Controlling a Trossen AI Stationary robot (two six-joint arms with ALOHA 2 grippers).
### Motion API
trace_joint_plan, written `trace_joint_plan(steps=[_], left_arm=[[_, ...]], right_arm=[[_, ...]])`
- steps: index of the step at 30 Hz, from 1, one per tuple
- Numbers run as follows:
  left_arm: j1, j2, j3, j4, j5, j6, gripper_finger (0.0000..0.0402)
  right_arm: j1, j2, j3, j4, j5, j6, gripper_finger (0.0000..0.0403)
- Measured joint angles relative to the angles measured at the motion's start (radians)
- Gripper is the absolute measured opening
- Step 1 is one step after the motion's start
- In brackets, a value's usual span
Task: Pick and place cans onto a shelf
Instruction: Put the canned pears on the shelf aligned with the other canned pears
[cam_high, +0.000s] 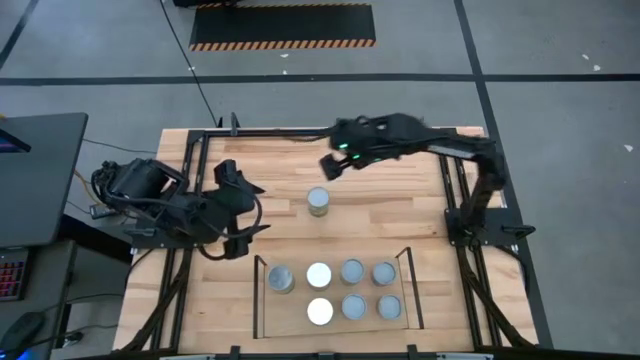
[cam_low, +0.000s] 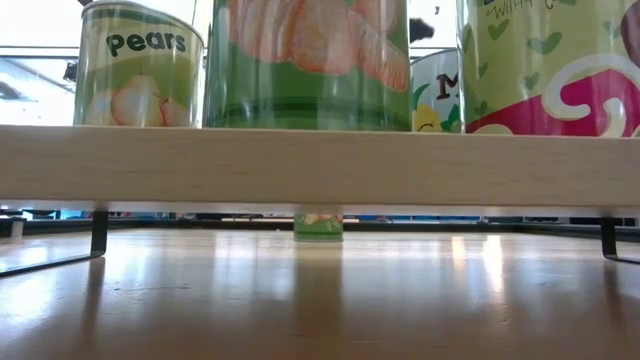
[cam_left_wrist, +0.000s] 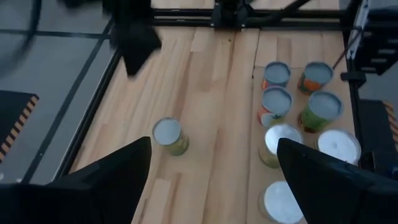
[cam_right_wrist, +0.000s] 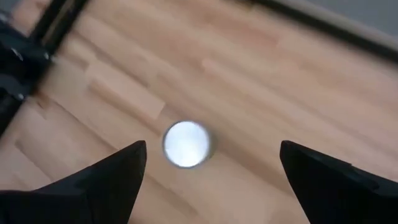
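Note:
One can (cam_high: 318, 201) with a grey-blue top stands upright alone on the wooden table (cam_high: 400, 200), also visible in the left wrist view (cam_left_wrist: 168, 135), the right wrist view (cam_right_wrist: 186, 144) and under the shelf board in the low view (cam_low: 318, 222). Several more cans (cam_high: 352, 271) stand in two rows on the shelf (cam_high: 285, 314) near the table's near edge. My right gripper (cam_high: 333, 163) hangs open above and just beyond the lone can, touching nothing. My left gripper (cam_high: 243, 208) waits open at the table's left, raised, pointing toward the cans.
Black frame rods run along the table's left (cam_high: 190, 200) and right (cam_high: 455, 200) sides. In the low view the shelf board (cam_low: 320, 165) carries large-looking labelled cans (cam_low: 140, 65). Bare wood lies between the lone can and the shelf.

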Motion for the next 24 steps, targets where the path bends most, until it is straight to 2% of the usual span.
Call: trace_joint_plan(steps=[4,8,17,21,24], left_arm=[[0.037,0.009,-0.001,0.022,0.001,-0.018,0.0355],[0.082,0.032,0.0,0.087,0.009,0.033,0.0355],[0.277,0.177,-0.001,0.227,0.283,0.196,0.0355],[0.351,0.238,-0.001,0.255,0.309,0.291,0.0353],[0.389,0.279,-0.001,0.253,0.357,0.319,0.0335]], right_arm=[[0.027,-0.123,0.0,-0.057,0.085,-0.02,0.0376],[0.074,-0.228,0.0,-0.115,0.129,-0.018,0.0375],[0.22,-0.386,0.0,-0.212,0.206,0.016,0.0375],[0.279,-0.425,0.0,-0.256,0.22,0.016,0.0376],[0.316,-0.447,0.0,-0.303,0.22,0.016,0.0376]])
